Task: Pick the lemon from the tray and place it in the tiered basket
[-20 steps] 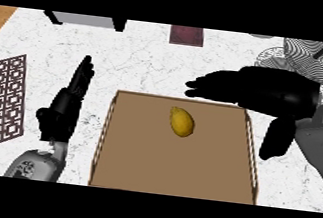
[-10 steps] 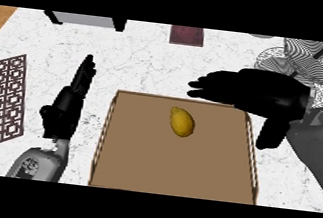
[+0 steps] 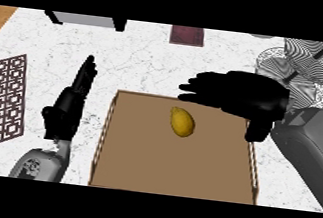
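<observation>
While the right robot hand (image 3: 236, 95) hovers over the far right corner of the tray (image 3: 172, 175), its fingers are spread and point left, the thumb hangs down, and it holds nothing. The lemon (image 3: 182, 122) lies on the tray's floor just beside those fingers, apart from them. A likely slip, I judge: the lemon is smooth and rounded, so fingers closing off-centre could roll it away across the flat tray. The tiered basket (image 3: 307, 64) stands at the far right of the tabletop (image 3: 148, 59), partly behind that robot hand and cut by the view's edge, so its tiers are hard to separate. The left robot hand (image 3: 72, 103) rests with straight fingers left of the tray, seen edge-on.
</observation>
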